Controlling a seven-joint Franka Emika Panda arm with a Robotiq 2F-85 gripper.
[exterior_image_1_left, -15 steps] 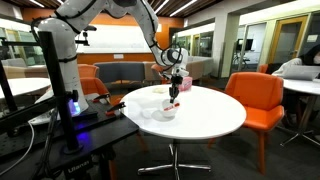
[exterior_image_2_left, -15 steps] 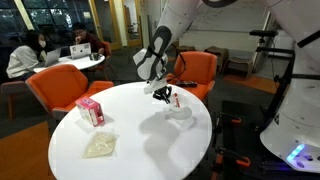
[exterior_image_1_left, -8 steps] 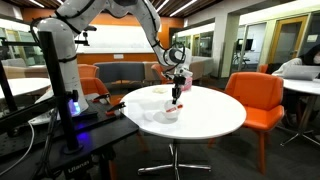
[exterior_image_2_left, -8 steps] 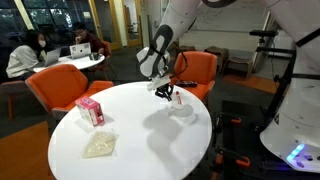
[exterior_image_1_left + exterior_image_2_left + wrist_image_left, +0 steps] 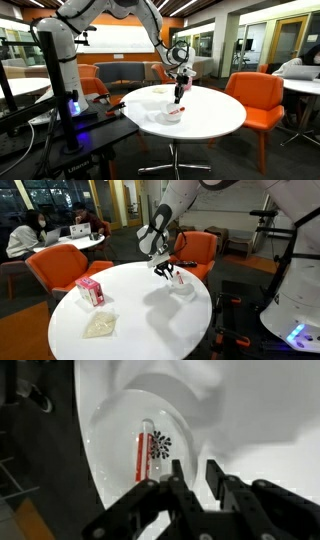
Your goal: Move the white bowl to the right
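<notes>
In an exterior view, your claw (image 5: 180, 93) has edged right, but the bowl (image 5: 172, 114) has stayed put on the surface (image 5: 215, 120). In an exterior view, the claw (image 5: 170, 271) has risen slightly over the bowl (image 5: 181, 288). In the wrist view, the fingers (image 5: 213, 478) sit at the bowl (image 5: 115, 430) rim, but they do not grip it.

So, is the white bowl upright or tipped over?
Upright. The white bowl rests on the table open side up; the wrist view looks into its hollow.

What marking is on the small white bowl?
The small white bowl carries a black dotted burst; wrist view shows it best.
</notes>
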